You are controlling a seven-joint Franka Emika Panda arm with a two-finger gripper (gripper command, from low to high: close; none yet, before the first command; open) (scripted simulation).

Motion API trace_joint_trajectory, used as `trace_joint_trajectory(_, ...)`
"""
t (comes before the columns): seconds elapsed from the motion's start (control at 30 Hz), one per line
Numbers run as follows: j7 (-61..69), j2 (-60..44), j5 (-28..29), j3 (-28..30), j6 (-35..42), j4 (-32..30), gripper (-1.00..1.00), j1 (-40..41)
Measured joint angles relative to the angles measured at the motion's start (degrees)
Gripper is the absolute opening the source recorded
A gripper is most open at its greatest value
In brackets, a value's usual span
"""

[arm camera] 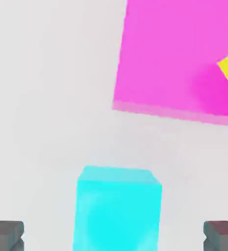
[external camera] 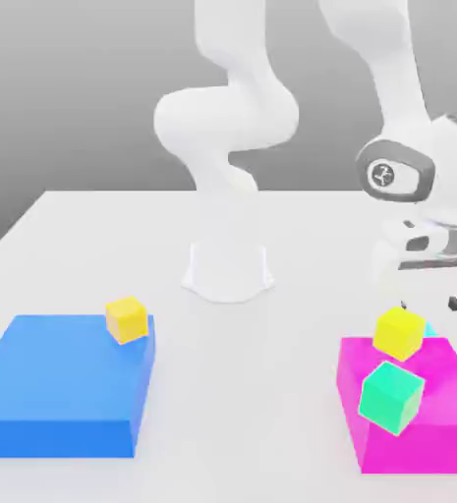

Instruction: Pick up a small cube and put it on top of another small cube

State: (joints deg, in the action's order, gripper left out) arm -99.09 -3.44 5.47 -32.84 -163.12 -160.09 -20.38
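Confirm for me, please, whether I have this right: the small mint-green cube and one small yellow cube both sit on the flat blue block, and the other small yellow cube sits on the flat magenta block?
Not quite: the blocks are swapped. The exterior view shows the small mint-green cube and one small yellow cube on the flat magenta block, while the other small yellow cube sits on the flat blue block.

No readable text — just a round emblem on the arm's wrist joint [external camera: 382, 176]
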Motion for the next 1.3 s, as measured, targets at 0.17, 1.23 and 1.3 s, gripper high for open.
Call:
trace_joint_trajectory(0.17, -4.48, -3.64, 5.08, 2.8, -3.19, 0.67, 0.0, -1.65)
trace_joint_trajectory(1.23, -4.61, -4.37, 5.13, 6.17, -4.06, 0.85, -1.0, -5.03)
trace_joint_trajectory(1.3, -2.68, -2.72, 2.57, 4.86, -2.86, 0.45, -1.0, -4.32)
